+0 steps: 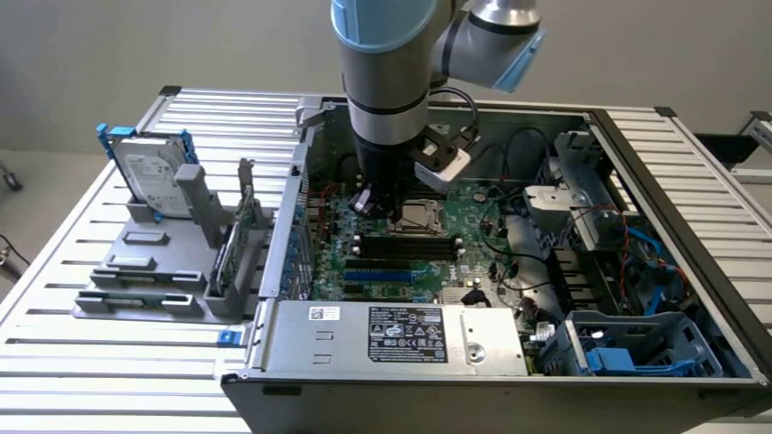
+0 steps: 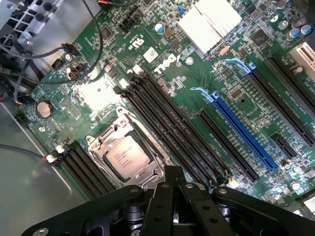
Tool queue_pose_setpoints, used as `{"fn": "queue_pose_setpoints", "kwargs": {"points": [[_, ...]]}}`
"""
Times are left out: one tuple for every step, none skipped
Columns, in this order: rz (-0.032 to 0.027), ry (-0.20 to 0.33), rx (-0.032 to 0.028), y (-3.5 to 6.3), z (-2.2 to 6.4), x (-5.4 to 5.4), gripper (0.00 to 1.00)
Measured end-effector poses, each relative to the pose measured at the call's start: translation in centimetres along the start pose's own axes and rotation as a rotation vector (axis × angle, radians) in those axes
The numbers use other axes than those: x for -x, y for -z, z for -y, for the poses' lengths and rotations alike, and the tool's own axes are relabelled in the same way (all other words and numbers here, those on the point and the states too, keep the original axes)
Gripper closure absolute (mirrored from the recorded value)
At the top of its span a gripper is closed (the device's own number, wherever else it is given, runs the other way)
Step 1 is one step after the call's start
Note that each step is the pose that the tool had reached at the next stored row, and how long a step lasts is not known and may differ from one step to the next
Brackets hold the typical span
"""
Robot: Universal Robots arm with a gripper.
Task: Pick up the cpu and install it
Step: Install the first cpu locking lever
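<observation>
Hand (image 2: 172, 179) pressed together, fingers meeting at a point with nothing visible between them, hanging low inside the open computer case (image 1: 675, 271) just over the motherboard (image 2: 197, 88). Seen from the exterior view, sitting right beside the socket area, slightly toward that view's left of it. CPU (image 2: 127, 156) already seated in its socket (image 2: 123, 152), silver-grey top with faint printing facing up, metal frame around it, just beyond the fingertips in the wrist view. Hard to say whether the retention frame is latched or only resting there. Black memory slots (image 2: 167, 118) running alongside the socket, then a long blue expansion slot (image 2: 241, 130) further out, and a silver heatsink (image 2: 209, 22) past the board's logo. Power supply (image 1: 399, 334) with its label along the near edge of the case. Outside, on the slatted table (image 1: 72, 271), a grey fixture (image 1: 157, 271) holding a hard drive (image 1: 151, 176) upright with a blue bracket on it.
</observation>
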State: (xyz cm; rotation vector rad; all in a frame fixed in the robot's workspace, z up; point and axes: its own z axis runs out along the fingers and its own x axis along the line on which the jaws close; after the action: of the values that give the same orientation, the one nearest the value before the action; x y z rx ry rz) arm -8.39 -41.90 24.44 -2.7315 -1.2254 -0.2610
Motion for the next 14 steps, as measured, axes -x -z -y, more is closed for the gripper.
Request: {"fn": "queue_pose_setpoints", "kwargs": {"points": [[-0.0007,0.000,-0.0007,-0.09,0.09,0.0,0.89],[-0.0015,0.000,-0.0015,-0.19,0.18,0.0,0.89],[-0.0027,0.000,-0.0025,-0.28,0.25,0.0,0.89],[-0.0039,0.000,-0.0035,-0.39,0.32,0.0,0.89],[-0.0051,0.000,-0.0044,-0.50,0.39,0.0,0.89],[-0.0059,-0.001,-0.0050,-0.60,0.43,0.0,0.89],[-0.0062,-0.001,-0.0054,-0.69,0.47,0.0,0.89],[-0.0067,-0.001,-0.0059,-0.80,0.51,0.0,0.89],[-0.0072,-0.001,-0.0063,-0.91,0.54,0.1,0.89],[-0.0077,-0.001,-0.0067,-1.02,0.58,0.1,0.89],[-0.0082,-0.001,-0.0071,-1.11,0.61,0.2,0.89],[-0.0086,-0.001,-0.0075,-1.22,0.65,0.2,0.89],[-0.0088,-0.001,-0.0077,-1.31,0.68,0.2,0.89],[-0.0090,-0.001,-0.0079,-1.39,0.71,0.3,0.89]]}}
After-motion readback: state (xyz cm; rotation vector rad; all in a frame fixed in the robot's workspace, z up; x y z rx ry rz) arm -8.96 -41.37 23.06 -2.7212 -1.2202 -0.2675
